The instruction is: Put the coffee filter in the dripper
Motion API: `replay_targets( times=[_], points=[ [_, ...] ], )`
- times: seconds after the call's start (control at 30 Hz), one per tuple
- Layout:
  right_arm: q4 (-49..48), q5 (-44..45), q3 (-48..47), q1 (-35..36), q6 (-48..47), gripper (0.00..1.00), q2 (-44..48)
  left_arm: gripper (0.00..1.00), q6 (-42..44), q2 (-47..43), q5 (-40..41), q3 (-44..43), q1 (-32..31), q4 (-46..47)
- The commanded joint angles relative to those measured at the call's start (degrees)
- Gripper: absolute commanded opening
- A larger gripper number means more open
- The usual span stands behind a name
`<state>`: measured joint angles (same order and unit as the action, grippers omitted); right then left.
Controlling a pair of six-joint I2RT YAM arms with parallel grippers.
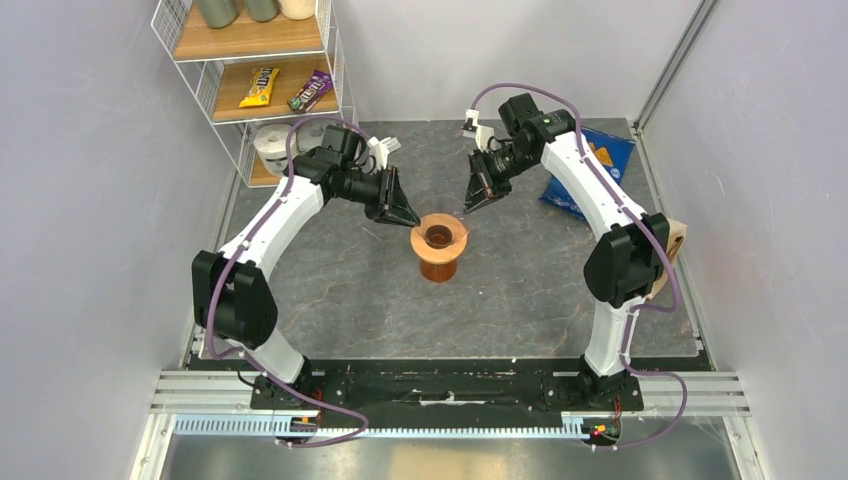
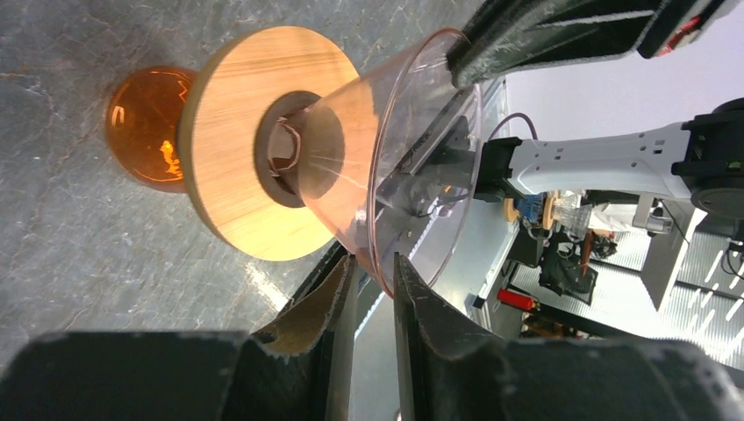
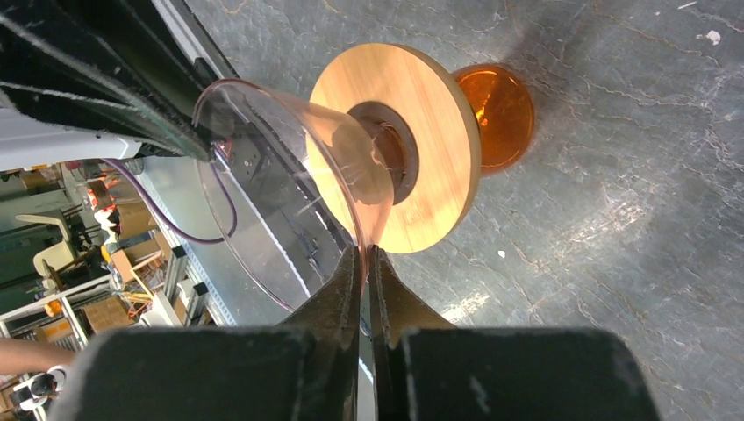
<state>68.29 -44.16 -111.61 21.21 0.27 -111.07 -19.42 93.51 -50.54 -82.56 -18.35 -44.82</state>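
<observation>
The dripper (image 1: 438, 245) stands upright mid-table, with an orange base, a wooden collar (image 2: 263, 114) and a clear cone on top (image 3: 289, 158). My right gripper (image 1: 468, 205) comes in from the right and is shut on the cone's thin rim (image 3: 367, 254). My left gripper (image 1: 412, 217) is at the opposite side of the rim. Its jaws straddle the rim with a visible gap and are open (image 2: 375, 263). The cone looks empty in both wrist views. I see no coffee filter in any view.
A blue crisp bag (image 1: 590, 170) lies at the back right behind the right arm. A wire shelf (image 1: 260, 80) with snack bars and a white paper roll (image 1: 270, 145) stands at the back left. Grey walls close both sides.
</observation>
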Motion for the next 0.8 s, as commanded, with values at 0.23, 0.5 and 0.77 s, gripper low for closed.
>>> replay_targets(
  times=[0.23, 0.5, 0.77],
  points=[
    [0.3, 0.2, -2.7, 0.3, -0.4, 0.0, -2.0, 0.25, -1.7, 1.5, -1.1, -1.1, 0.0, 1.2],
    [2.1, 0.7, -4.7, 0.4, -0.7, 0.0, -2.5, 0.17, -2.4, 2.4, -1.8, 0.1, 1.5, 1.2],
    [3.4, 1.0, -7.0, 1.1, -0.8, 0.0, -3.6, 0.15, -0.4, 2.6, -0.9, 0.9, 1.9, -0.3]
  ],
)
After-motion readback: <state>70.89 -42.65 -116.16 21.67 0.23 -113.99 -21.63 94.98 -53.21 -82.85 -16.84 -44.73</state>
